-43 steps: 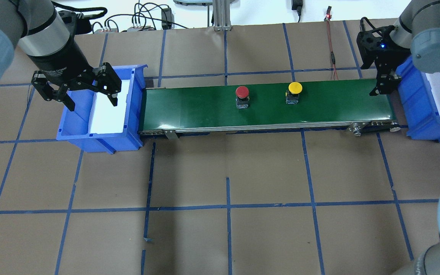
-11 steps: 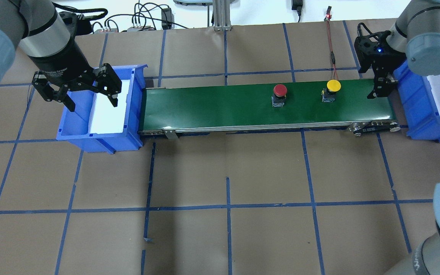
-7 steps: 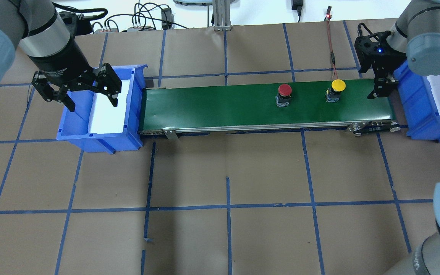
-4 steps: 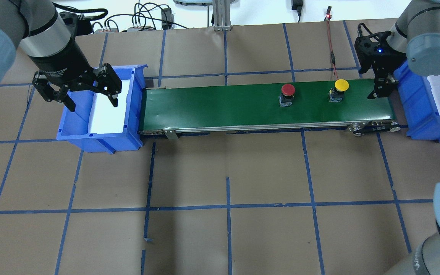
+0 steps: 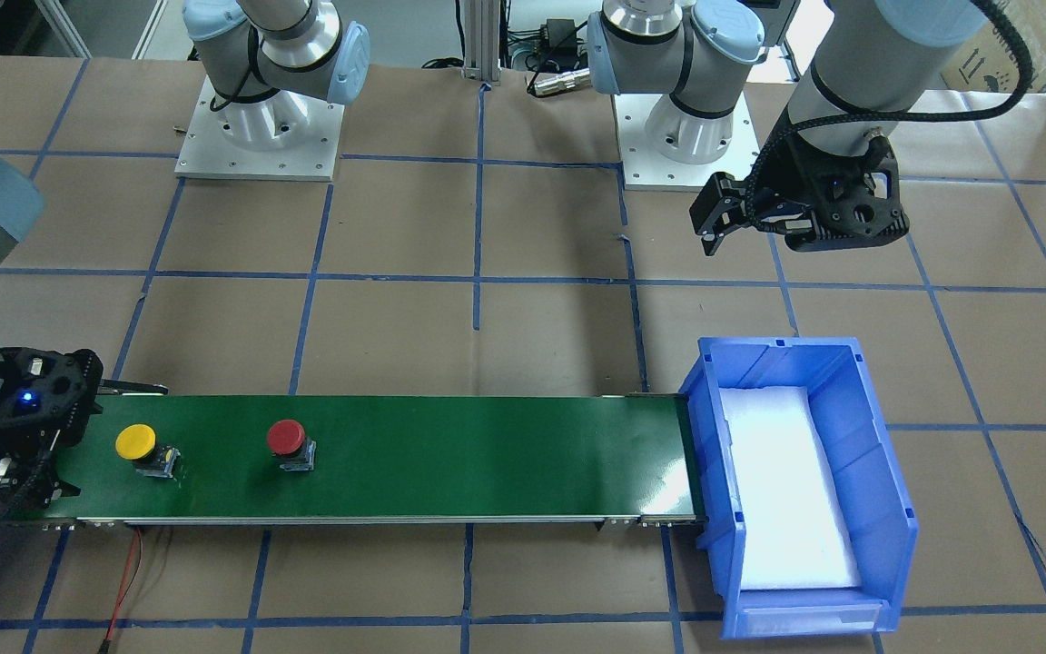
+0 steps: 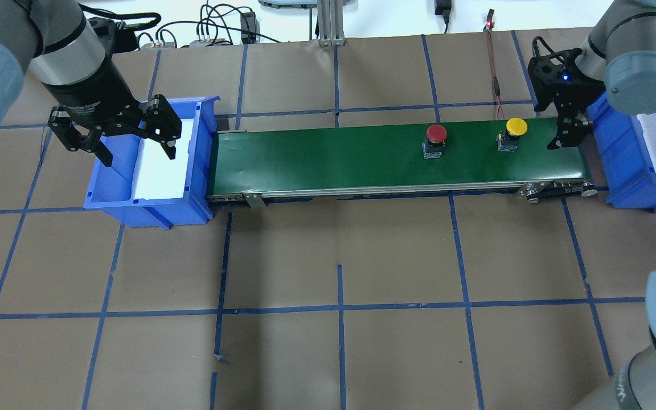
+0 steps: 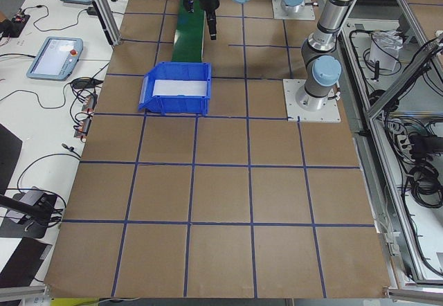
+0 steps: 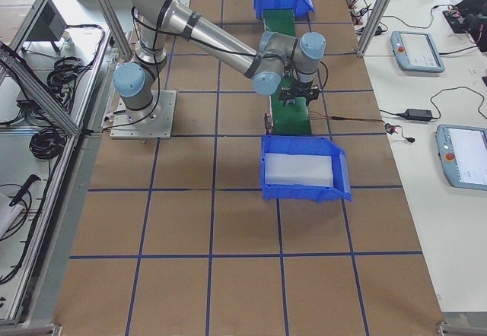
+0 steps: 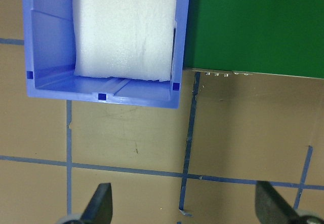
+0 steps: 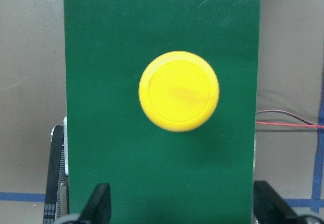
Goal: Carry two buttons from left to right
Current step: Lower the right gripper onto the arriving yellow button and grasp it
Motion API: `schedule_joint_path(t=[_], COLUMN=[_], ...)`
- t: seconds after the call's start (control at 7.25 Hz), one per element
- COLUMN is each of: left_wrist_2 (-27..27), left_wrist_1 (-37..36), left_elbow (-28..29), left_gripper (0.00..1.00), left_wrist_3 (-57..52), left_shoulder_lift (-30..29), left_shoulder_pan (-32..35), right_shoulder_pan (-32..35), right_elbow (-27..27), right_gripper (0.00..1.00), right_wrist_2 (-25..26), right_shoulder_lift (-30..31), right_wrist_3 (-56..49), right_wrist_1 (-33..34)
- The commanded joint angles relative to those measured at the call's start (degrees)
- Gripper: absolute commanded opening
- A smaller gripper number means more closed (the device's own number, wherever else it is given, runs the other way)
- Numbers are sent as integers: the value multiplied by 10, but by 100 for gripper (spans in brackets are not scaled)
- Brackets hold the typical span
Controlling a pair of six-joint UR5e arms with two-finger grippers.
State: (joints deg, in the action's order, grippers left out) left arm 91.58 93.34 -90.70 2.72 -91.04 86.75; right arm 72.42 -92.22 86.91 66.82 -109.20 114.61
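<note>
If the spread right jaws close late, the yellow round-capped button (image 6: 515,129) at right may ride off the green rubber belt (image 6: 333,159).

A green conveyor belt (image 6: 333,159) is lying across the brown-papered bench (image 6: 396,256), which blue tape lines (image 6: 339,307) are dividing into squares. One blue bin (image 6: 151,213) is sitting against one belt end, a second blue bin (image 6: 627,191) at the other, each holding white foam (image 6: 157,176). A red wire (image 6: 493,62) is trailing toward the belt.
</note>
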Motion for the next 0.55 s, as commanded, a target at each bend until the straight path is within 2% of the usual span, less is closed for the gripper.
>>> schedule_joint_path(t=[0.0,0.41], left_wrist_2=[0,0], left_wrist_1=[0,0], left_elbow=[0,0], left_gripper=[100,100], left_wrist_3=[0,0], left_shoulder_lift=[0,1], left_shoulder_pan=[0,0], right_shoulder_pan=[0,0], right_elbow=[1,0], right_gripper=[99,99], right_wrist_2=[0,-1], right_shoulder_lift=[-1,0], right_wrist_3=[0,1], right_wrist_1=[0,0])
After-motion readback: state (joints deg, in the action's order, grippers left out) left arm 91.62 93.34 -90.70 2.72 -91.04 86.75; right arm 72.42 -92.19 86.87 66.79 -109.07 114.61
